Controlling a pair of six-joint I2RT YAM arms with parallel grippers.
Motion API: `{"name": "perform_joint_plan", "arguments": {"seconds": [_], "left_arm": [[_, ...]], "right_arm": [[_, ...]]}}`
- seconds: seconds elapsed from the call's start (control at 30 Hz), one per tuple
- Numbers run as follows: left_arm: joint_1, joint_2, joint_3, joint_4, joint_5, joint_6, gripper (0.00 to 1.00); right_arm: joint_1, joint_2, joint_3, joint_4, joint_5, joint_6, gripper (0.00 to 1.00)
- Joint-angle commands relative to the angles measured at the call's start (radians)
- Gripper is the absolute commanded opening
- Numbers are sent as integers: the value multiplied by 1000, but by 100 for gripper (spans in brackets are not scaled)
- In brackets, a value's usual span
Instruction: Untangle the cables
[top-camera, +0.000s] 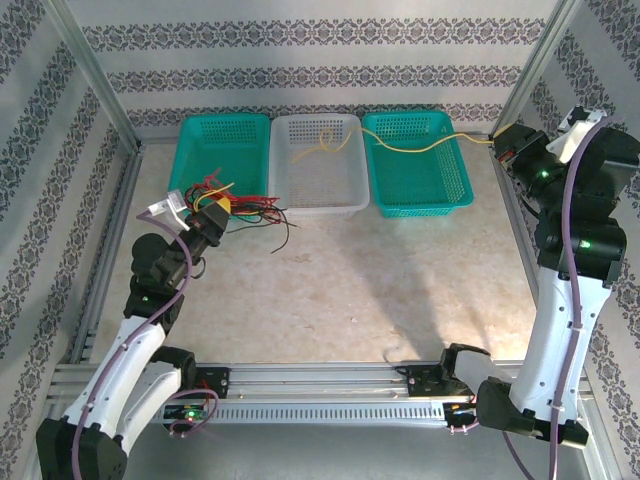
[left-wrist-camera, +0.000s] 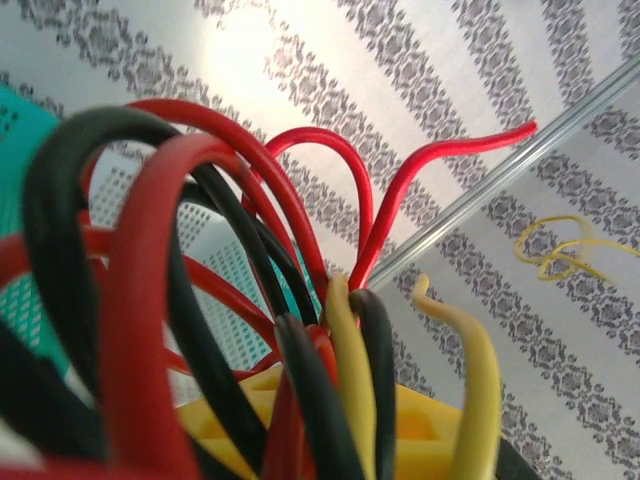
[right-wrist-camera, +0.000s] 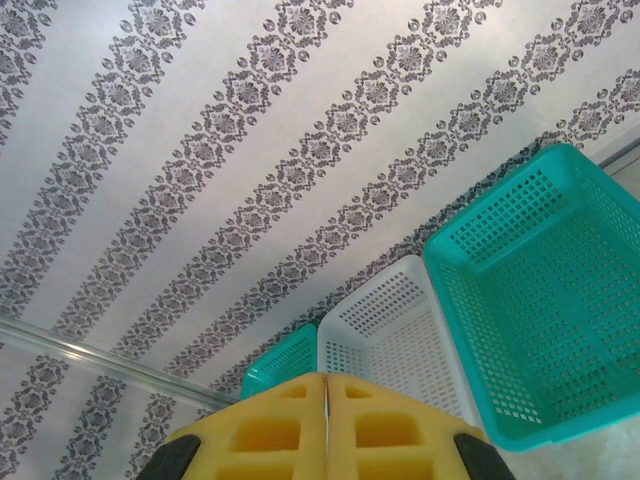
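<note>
The thing to watch is the yellow cable (top-camera: 420, 150) — its long axis runs sideways. The looped end hangs in the air, seen over the white basket (top-camera: 345, 200) from above, and the cable stretches out to that basket's right, over the teal basket (top-camera: 440, 185) next to it, up to the right gripper (top-camera: 498, 142). That gripper's pads (right-wrist-camera: 300, 395) are pressed flat together. The cable's end runs right up to them, so it looks pinched there, though the wrist view shows no wire at the seam. The other cables, a red and black bundle (top-camera: 255, 212) with some yellow wires in it, sit just off the white basket's front-left corner. The left gripper (top-camera: 212, 222) clamps them, jaws nearly closed around the fistful, with loops fanning out past the fingertips. So the left arm has the bundle and the right arm has the yellow one. From above, the yellow loops look apart from the bundle, so a pull to the right, away from the white basket, probably frees the cable.
</note>
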Motion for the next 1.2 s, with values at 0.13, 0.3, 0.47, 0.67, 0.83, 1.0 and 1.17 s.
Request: {"name": "perform_joint_plan", "arguments": {"seconds": [0.13, 0.3, 0.47, 0.67, 0.83, 1.0, 1.17], "left_arm": [[-136, 79, -85, 59, 17, -71, 0], [-355, 210, -126, 153, -135, -74, 0], [-472, 403, -90, 251, -197, -100, 12], [-511, 538, -19, 201, -225, -141, 100], [-510, 372, -3, -125, -296, -97, 99], [-506, 28, 11, -555, -446, 17, 99], [-465, -159, 143, -911, -614, 69, 99]], "right_arm": [[-5, -36, -115, 59, -12, 42, 0], [-4, -59, -193, 91, -35, 57, 0], [-1, -74, -224, 96, -45, 58, 0], [10, -92, -247, 112, -52, 67, 0], [13, -103, -249, 117, -49, 73, 0], [17, -101, -236, 104, -45, 58, 0], [27, -99, -247, 103, -39, 54, 0]]}}
